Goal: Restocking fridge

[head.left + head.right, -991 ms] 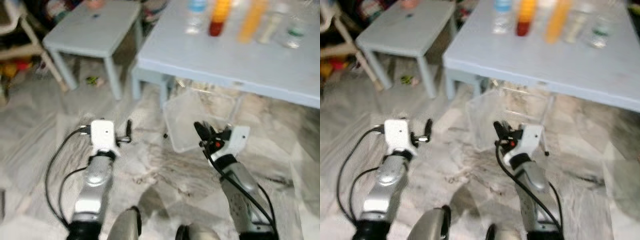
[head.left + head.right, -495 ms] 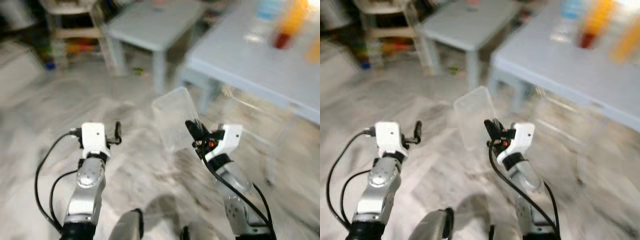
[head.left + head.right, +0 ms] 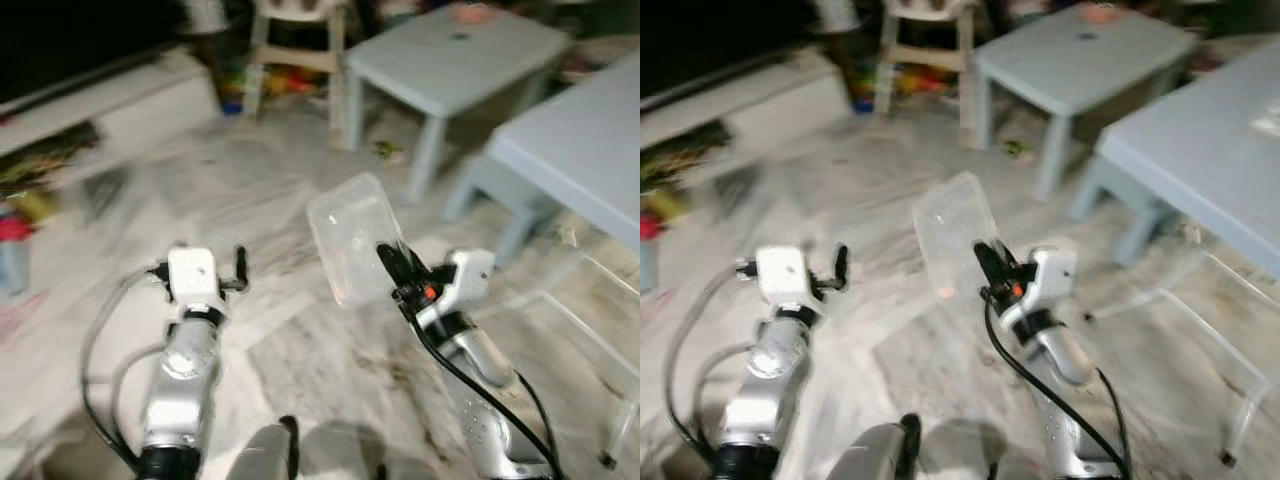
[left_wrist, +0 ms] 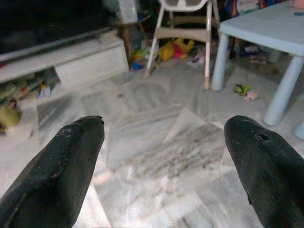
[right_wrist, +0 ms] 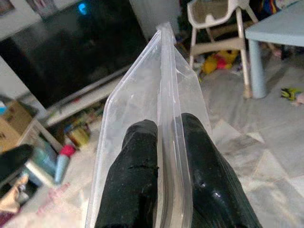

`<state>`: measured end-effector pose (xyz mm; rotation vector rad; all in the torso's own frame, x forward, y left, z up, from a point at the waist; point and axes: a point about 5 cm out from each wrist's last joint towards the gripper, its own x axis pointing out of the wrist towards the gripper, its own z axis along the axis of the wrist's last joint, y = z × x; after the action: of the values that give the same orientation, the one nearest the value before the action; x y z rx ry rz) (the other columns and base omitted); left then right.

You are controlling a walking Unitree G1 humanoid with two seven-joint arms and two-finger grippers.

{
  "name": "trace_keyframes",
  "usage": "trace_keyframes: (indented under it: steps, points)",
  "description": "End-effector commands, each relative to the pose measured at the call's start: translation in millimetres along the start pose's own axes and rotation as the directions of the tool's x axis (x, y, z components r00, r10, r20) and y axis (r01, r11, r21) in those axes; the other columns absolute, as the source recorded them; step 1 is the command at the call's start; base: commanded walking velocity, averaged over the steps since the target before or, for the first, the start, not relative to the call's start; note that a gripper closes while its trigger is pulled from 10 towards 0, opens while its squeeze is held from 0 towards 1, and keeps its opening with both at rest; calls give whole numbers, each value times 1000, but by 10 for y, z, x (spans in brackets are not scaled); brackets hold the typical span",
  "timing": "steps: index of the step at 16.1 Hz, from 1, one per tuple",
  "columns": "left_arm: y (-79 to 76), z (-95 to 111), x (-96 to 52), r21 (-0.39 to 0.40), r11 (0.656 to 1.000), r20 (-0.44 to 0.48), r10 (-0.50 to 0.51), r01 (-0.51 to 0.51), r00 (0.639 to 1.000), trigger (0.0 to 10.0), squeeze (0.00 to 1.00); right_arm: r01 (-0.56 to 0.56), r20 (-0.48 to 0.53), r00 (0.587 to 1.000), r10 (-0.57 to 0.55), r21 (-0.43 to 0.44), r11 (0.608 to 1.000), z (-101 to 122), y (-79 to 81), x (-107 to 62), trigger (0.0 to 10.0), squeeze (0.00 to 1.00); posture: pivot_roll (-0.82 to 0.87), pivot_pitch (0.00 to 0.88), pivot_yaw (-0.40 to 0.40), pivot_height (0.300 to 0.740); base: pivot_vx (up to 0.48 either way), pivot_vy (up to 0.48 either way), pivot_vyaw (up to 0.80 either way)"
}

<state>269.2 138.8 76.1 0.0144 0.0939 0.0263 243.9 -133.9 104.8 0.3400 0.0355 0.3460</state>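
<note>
**Dim, smeared room; sharper wrist pictures**

Both eye views are motion-blurred, worst along the left edge and upper corners, where the room sinks into black. Soft light brightens the pale marble floor (image 3: 300,330). The clear plastic container (image 5: 161,109) catches mild glare. Foreground black fingers (image 4: 61,166) are soft-focused.

A home living room: television (image 5: 71,52), toys (image 4: 178,47), high chair (image 4: 187,28).
</note>
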Motion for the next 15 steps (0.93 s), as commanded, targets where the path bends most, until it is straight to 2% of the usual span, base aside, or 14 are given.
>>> trace_keyframes:
  steps: [1, 6, 15]
  points:
    - [54, -24, -10, 23, 1000, -8, 8, -8, 1000, 10000, 0, -18, 19, 1000, 18, 12, 1000, 31, 54, 32, 10000, 0, -33, 63, 38, 740, 0, 0, 781]
    - [75, 7, 22, 26, 999, 6, 24, -24, 1000, 10000, 0, -31, 24, 999, 31, -1, 1000, 71, 46, 79, 10000, 0, -29, 66, 33, 740, 0, 0, 781]
    - [72, 39, 52, 30, 999, 20, 24, -24, 1000, 10000, 0, -39, 25, 999, 39, 1, 999, 75, 57, 69, 10000, 0, -32, 80, 34, 740, 0, 0, 778]
